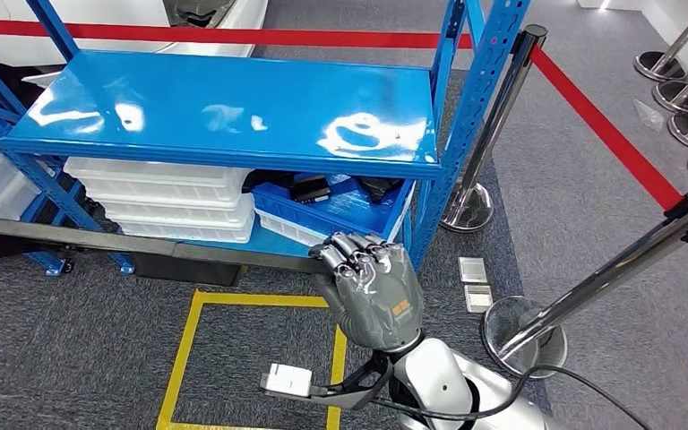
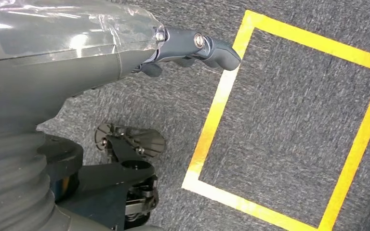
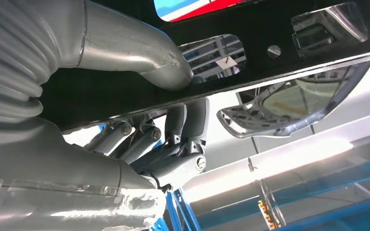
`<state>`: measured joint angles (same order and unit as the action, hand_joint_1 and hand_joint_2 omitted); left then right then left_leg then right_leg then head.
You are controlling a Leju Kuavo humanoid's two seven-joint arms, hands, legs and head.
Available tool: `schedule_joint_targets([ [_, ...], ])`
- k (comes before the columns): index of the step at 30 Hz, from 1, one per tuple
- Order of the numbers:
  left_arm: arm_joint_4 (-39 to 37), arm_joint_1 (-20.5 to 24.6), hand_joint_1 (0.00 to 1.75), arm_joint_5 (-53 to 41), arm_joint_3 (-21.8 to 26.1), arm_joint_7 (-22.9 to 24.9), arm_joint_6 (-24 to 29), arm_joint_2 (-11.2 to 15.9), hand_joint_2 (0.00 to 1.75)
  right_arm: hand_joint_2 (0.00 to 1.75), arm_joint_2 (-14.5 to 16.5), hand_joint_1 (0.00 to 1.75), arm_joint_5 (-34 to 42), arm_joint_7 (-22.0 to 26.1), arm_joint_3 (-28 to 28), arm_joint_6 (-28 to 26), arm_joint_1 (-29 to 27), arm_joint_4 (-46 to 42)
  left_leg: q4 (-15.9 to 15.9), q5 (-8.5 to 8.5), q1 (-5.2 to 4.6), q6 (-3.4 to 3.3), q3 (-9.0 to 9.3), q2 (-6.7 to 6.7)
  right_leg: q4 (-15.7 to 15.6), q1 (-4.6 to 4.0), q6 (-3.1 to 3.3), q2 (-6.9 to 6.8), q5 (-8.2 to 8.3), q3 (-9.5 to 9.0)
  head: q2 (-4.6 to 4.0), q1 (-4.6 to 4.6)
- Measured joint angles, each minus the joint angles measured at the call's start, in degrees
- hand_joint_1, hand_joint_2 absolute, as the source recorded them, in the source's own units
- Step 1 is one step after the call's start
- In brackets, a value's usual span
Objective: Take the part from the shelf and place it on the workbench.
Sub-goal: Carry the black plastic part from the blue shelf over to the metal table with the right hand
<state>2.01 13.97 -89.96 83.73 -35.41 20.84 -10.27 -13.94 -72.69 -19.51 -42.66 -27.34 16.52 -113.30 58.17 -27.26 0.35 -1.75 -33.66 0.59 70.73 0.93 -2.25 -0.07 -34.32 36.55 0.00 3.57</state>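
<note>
One right robot hand (image 1: 372,287) is gripping a long black bar-shaped part (image 1: 98,240), fingers curled over its near end and thumb (image 3: 139,57) pressing the other face. The part is stretching leftward, level, in front of the blue shelf (image 1: 224,112). It is looking rigid, fairly heavy and smooth, so an end grip is likely to let it droop or twist; a hold nearer the middle seems safer. The left robot hand (image 2: 192,48) is hanging over carpet, holding nothing, its spread unclear.

Head camera downward, wrist cameras close
</note>
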Motion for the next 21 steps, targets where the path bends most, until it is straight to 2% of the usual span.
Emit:
schedule_joint_targets([
  [2, 0.0, 0.0, 0.00, 0.0, 0.0, 0.0, 0.0, 0.0, 1.75, 1.75, 0.0, 1.75, -0.1, -0.1, 0.0, 0.1, 0.2, 0.1, 0.7, 0.18, -0.05, 0.35, -0.73, -0.02, -7.9, -0.03, 0.24, -0.04, 2.66, -4.67, 0.00, 0.21],
  [3, 0.0, 0.0, 0.00, 0.0, 0.0, 0.0, 0.0, 0.0, 1.75, 1.75, 0.0, 1.75, -0.1, -0.2, 0.0, 0.2, 0.2, 0.1, 1.1, 0.31, -0.12, 0.63, -1.10, -0.02, -10.5, -0.11, 0.49, -0.02, 3.29, -5.91, 0.00, 0.25],
  [4, 0.0, 0.0, 0.00, 0.0, 0.0, 0.0, 0.0, 0.0, 1.75, 1.75, 0.0, 1.75, -0.2, -0.2, 0.0, 0.2, 0.2, 0.1, 1.3, 0.47, -0.21, 0.98, -1.43, -0.03, -11.8, -0.24, 0.78, 0.03, 3.46, -6.31, 0.00, 0.25],
  [7, 0.0, 0.0, 0.00, 0.0, 0.0, 0.0, 0.0, 0.0, 1.75, 1.75, 0.0, 1.75, -0.3, -0.3, 0.0, 0.3, 0.2, 0.2, 1.6, 0.66, -0.22, 2.11, -1.97, -0.11, -12.1, -0.23, 1.96, 0.09, 4.18, -5.72, 0.00, 0.14],
  [8, 0.0, 0.0, 0.00, 0.0, 0.0, 0.0, 0.0, 0.0, 1.75, 1.75, 0.1, 1.75, -0.4, -0.4, 0.0, 0.3, 0.2, 0.2, 2.7, -0.31, -0.17, 2.45, -2.37, -0.17, -12.3, -0.10, 2.44, 0.02, 4.55, -5.53, 0.00, 0.01],
  [10, 0.0, 0.0, 0.00, 0.0, 0.0, 0.0, 0.0, 0.0, 1.75, 1.75, 0.1, 1.75, -0.4, -0.4, 0.0, 0.3, 0.2, 0.3, 7.9, -4.33, 0.07, 3.04, -4.19, -0.25, -12.4, 0.06, 3.20, -0.19, 5.18, -5.02, 0.00, -0.42],
  [11, 0.0, 0.0, 0.00, 0.0, 0.0, 0.0, 0.0, 0.0, 1.75, 1.75, 0.2, 1.75, -0.5, -0.4, 0.0, 0.3, 0.2, 0.3, 11.6, -6.57, 0.17, 3.28, -5.44, -0.24, -12.4, 0.04, 3.39, -0.25, 5.39, -4.69, 0.00, -0.63],
  [12, 0.0, 0.0, 0.00, 0.0, 0.0, 0.0, 0.0, 0.0, 1.75, 1.75, 0.2, 1.75, -0.5, -0.4, 0.0, 0.3, 0.2, 0.3, 14.8, -8.14, 0.26, 3.46, -6.39, -0.24, -12.3, 0.01, 3.45, -0.30, 5.57, -4.36, 0.00, -0.72],
  [13, 0.0, 0.0, 0.00, 0.0, 0.0, 0.0, 0.0, 0.0, 1.75, 1.75, 0.2, 1.75, -0.5, -0.4, 0.0, 0.3, 0.2, 0.3, 16.6, -8.72, 0.32, 3.56, -6.61, -0.24, -12.2, 0.01, 3.42, -0.33, 5.74, -4.05, 0.00, -0.78],
  [14, 0.0, 0.0, 0.00, 0.0, 0.0, 0.0, 0.0, 0.0, 1.75, 1.75, 0.2, 1.75, -0.5, -0.4, 0.0, 0.3, 0.1, 0.3, 16.3, -8.26, 0.35, 3.57, -5.84, -0.24, -12.1, 0.02, 3.36, -0.33, 5.88, -3.80, 0.00, -0.81],
  [15, 0.0, 0.0, 0.00, 0.0, 0.0, 0.0, 0.0, 0.0, 1.75, 1.75, 0.2, 1.75, -0.5, -0.4, 0.0, 0.3, 0.1, 0.3, 13.7, -6.86, 0.38, 3.49, -3.98, -0.25, -12.0, 0.05, 3.28, -0.32, 5.97, -3.61, 0.00, -0.85],
  [17, 0.0, 0.0, 0.00, 0.0, 0.0, 0.0, 0.0, 0.0, 1.75, 1.75, 0.2, 1.75, -0.5, -0.5, 0.0, 0.3, 0.1, 0.3, 5.9, -3.93, 0.43, 3.17, 0.61, -0.33, -11.8, 0.08, 3.14, -0.28, 6.06, -3.43, 0.00, -0.95],
  [18, 0.0, 0.1, 0.00, 0.0, 0.0, 0.0, 0.0, 0.0, 1.75, 1.75, 0.2, 1.75, -0.6, -0.5, 0.0, 0.3, 0.1, 0.3, 3.1, -3.13, 0.44, 3.04, 2.12, -0.39, -11.7, 0.08, 3.10, -0.27, 6.08, -3.39, 0.00, -0.98],
  [19, 0.0, 0.1, 0.00, 0.0, 0.0, 0.0, 0.0, 0.0, 1.75, 1.75, 0.2, 1.75, -0.6, -0.5, 0.0, 0.3, 0.1, 0.3, 1.7, -2.95, 0.46, 2.96, 2.77, -0.43, -11.6, 0.07, 3.07, -0.27, 6.08, -3.36, 0.00, -1.01],
  [21, 0.0, 0.1, 0.00, 0.0, 0.0, 0.0, 0.0, 0.0, 1.75, 1.75, 0.2, 1.75, -0.6, -0.5, 0.0, 0.3, 0.1, 0.3, 1.4, -3.18, 0.46, 2.89, 2.85, -0.48, -11.6, 0.04, 3.02, -0.27, 6.11, -3.29, 0.00, -1.01],
])
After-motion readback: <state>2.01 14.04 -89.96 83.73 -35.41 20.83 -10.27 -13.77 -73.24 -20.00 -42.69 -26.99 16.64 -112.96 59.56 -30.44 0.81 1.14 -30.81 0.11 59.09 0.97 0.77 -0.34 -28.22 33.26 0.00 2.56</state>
